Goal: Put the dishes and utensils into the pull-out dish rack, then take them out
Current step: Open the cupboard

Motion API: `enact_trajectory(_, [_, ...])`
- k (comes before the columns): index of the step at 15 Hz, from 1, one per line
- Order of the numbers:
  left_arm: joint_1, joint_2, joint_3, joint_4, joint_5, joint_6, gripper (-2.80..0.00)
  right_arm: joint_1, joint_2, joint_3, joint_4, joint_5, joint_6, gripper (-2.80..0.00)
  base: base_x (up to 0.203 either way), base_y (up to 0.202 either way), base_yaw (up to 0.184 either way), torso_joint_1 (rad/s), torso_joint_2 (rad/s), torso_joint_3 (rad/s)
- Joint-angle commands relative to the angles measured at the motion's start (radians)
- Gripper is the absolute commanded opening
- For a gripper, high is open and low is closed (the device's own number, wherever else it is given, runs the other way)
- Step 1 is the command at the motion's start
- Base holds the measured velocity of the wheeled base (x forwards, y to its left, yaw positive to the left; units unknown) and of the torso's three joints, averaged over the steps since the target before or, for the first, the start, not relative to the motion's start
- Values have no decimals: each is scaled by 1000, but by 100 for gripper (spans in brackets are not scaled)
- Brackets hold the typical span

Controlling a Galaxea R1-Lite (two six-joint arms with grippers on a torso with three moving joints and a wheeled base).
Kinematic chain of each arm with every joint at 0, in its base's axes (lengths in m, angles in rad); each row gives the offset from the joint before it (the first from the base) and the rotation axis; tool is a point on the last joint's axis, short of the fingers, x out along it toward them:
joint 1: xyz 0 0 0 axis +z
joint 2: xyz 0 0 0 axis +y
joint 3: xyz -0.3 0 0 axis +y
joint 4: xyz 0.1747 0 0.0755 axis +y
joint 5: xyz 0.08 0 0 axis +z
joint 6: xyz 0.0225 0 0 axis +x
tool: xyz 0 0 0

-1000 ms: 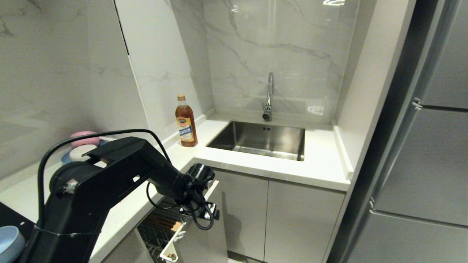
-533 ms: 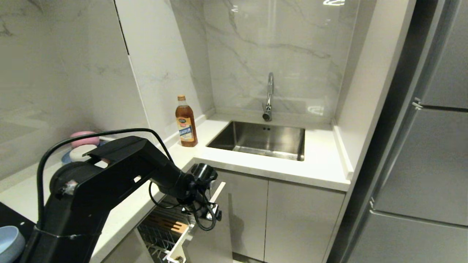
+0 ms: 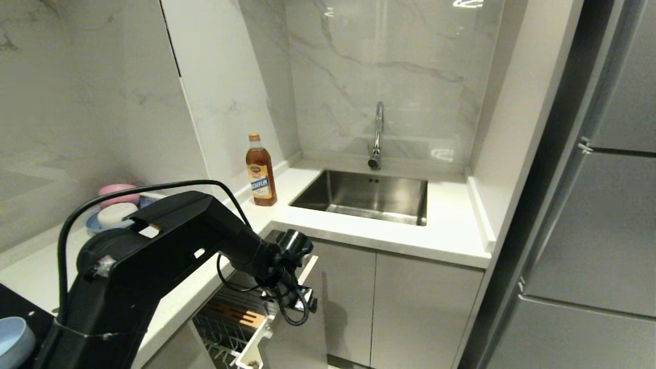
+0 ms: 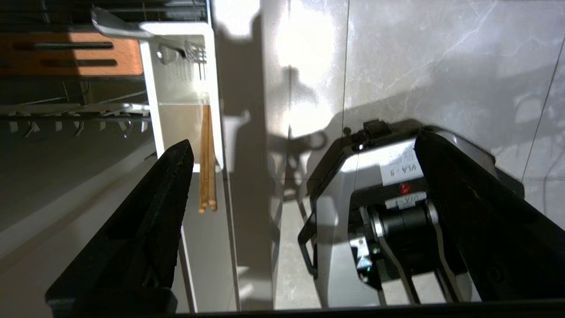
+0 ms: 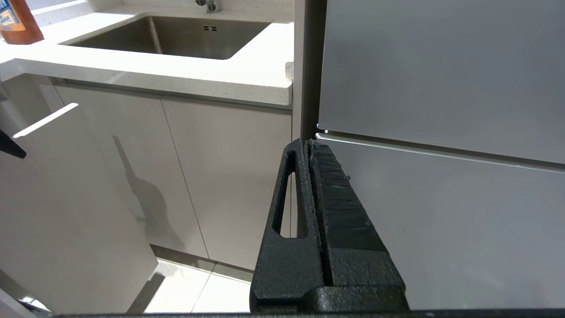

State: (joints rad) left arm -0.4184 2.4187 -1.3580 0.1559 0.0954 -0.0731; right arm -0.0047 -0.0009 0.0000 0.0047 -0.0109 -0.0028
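**Rack Drawn Out, Left Gripper Spread Wide Over the Front Panel**

Nearest you, the left gripper hung with its fingers spread as wide as they go and nothing between them, straddling the top edge of the pale grey front panel of the pull-out dish rack. That placing suggests you were working the rack by its panel rather than reaching for a utensil. A light-blue bowl sat at the near left corner, apart from the rack and not loaded.

Just beyond the fingers, the white utensil cup stood against the inside of the panel. The chopsticks stood in it side by side, and the spoon and fork leaned at its far end, likely dropped there because the cup keeps long, thin pieces upright. Behind it lay the slotted wooden strip and a row of white-tipped hooks; no dish showed on the visible wires.

Off to your right, the right gripper was parked low with its fingers pressed together and empty, pointed at the refrigerator.

Farther back, a pink bowl and other dishes waited on the countertop, with an oil bottle, the sink and its faucet beyond.
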Motion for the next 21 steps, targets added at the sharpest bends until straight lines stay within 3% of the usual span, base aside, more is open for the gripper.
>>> enact_trajectory(1, [0, 3, -14, 20, 0, 1, 0, 0, 1, 2, 0, 0, 0, -280, 0, 0, 0, 0, 0, 0])
enact_trajectory(11, [-7, 51, -43, 25, 21, -2, 0, 0, 1, 2, 0, 0, 0, -280, 0, 0, 0, 0, 0, 0])
enact_trajectory(21, [-65, 43, -35, 36, 27, 1, 0, 0, 1, 3, 0, 0, 0, -280, 0, 0, 0, 0, 0, 0])
